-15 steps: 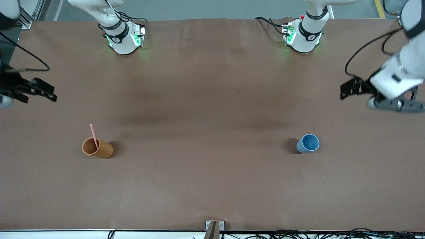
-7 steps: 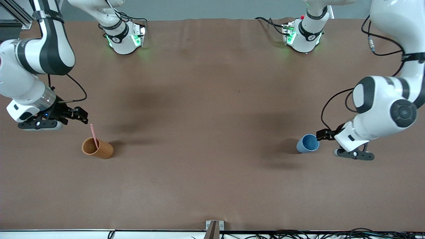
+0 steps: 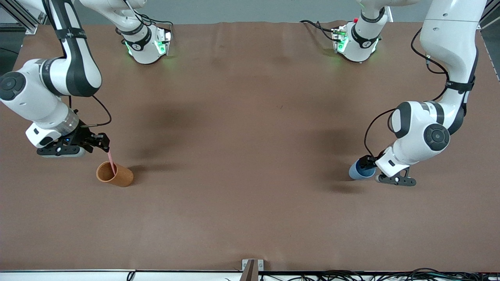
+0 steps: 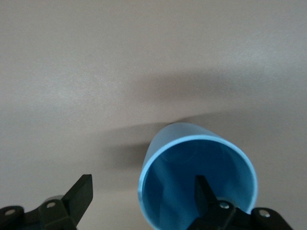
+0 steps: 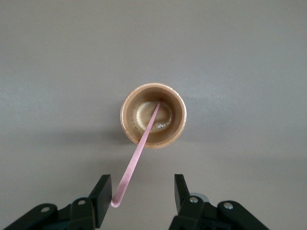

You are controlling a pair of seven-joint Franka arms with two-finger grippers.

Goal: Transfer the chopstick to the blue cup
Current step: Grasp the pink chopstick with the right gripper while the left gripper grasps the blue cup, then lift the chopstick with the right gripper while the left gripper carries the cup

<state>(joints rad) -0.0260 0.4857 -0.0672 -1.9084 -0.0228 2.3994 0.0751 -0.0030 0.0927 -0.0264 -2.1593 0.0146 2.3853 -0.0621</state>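
The pink chopstick (image 3: pixel 111 160) leans in the orange-brown cup (image 3: pixel 115 175) toward the right arm's end of the table. My right gripper (image 3: pixel 104 143) hangs just above that cup, open. The chopstick's (image 5: pixel 136 160) top end is between its fingers (image 5: pixel 102 195), close against one of them, with a wide gap to the other. The blue cup (image 3: pixel 356 171) stands upright toward the left arm's end. My left gripper (image 3: pixel 366 164) is open and straddles the wall of the blue cup (image 4: pixel 192 143): one finger is inside and the other is outside.
The brown table (image 3: pixel 242 156) stretches bare between the two cups. Both robot bases (image 3: pixel 146 43) stand along the edge farthest from the front camera. A small metal bracket (image 3: pixel 252 265) sits at the edge nearest it.
Both arms swung in from the table's ends and came down. The right gripper reached the chopstick's top and its jaws narrowed. The left gripper moved onto the blue cup's rim.
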